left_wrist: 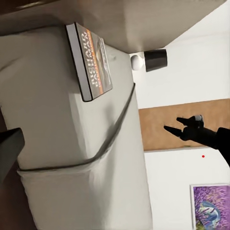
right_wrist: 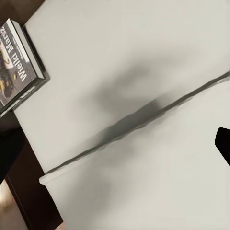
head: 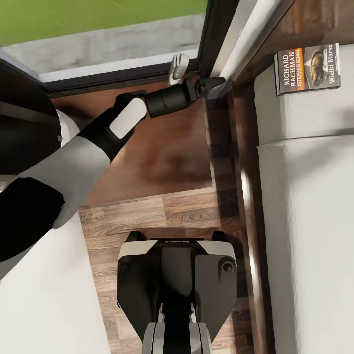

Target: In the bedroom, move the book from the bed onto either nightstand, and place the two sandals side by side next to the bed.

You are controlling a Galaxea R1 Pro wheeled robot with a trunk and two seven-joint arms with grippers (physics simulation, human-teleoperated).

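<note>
**Book still to be fetched from the bed**

The book [head: 307,69] lies flat on the bed [head: 305,206], near its headboard corner. The left gripper [head: 212,84] is held beside the bed's edge, short of the book; whether it is parted cannot be told. The right gripper [left_wrist: 184,128] appears open. Next, a reach across to the book is judged necessary.

The book [head: 307,68] is dark with an orange stripe and white letters, the bed [head: 314,221] is pale grey-white, and the floor [head: 162,211] is brown wood planks.
</note>
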